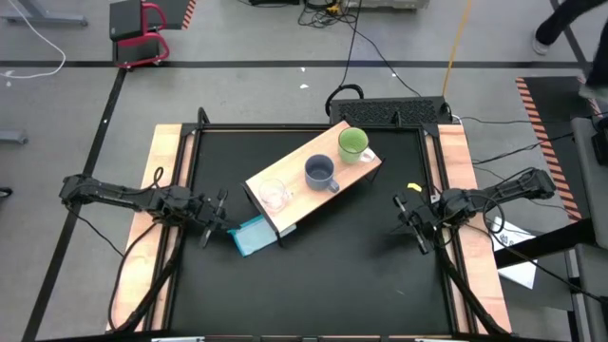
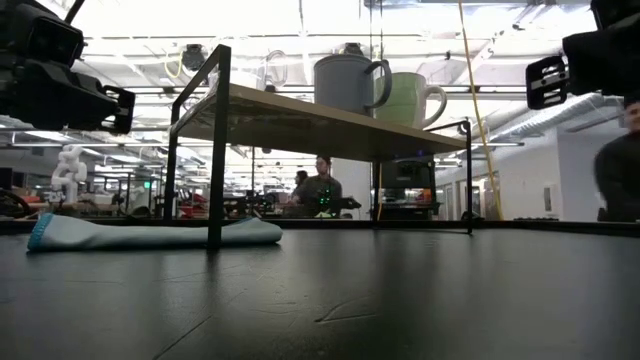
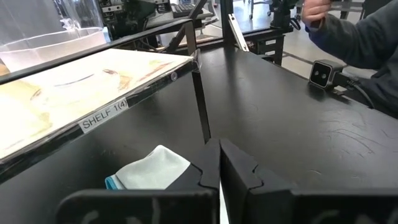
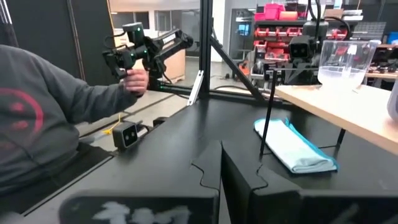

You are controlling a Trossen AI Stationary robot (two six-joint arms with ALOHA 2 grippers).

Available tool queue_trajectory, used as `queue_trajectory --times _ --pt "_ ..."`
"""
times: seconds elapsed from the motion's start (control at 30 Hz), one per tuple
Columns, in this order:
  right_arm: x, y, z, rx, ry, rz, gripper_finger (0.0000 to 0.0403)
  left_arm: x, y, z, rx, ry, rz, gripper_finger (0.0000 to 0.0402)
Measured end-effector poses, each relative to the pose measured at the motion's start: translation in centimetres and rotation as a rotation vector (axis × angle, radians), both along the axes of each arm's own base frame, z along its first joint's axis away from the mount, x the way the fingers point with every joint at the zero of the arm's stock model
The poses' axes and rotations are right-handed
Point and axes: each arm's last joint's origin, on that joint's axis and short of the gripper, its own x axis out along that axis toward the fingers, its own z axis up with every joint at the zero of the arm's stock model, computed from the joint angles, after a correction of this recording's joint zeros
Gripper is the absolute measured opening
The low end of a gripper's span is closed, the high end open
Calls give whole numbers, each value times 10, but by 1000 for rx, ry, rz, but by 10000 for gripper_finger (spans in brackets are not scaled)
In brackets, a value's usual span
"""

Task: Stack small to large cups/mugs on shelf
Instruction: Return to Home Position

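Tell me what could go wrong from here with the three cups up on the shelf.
The glass cup stands near the end of the shelf, so a knock could tip it off. The left gripper, jaws shut, sits close to that corner and the teal cloth; a careless retreat might clip either.

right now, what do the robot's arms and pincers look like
Both the left arm and right arm are slim, black and jointed, with thin dark cables alongside. The left pincer and right pincer each have two matte black fingers with notched inner edges.
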Motion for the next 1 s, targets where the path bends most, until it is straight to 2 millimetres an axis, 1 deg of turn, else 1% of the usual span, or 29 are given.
queue_trajectory --times 0.13,0.4,1.0 --pt "0 0 0 -6 -1 0 0 0 0 0 2 -1 0 5" --pt "0 0 0 -5 1 0 0 0 0 0 0 0 0 32" --pt "0 0 0 16 11 0 0 0 0 0 0 0 0 33"
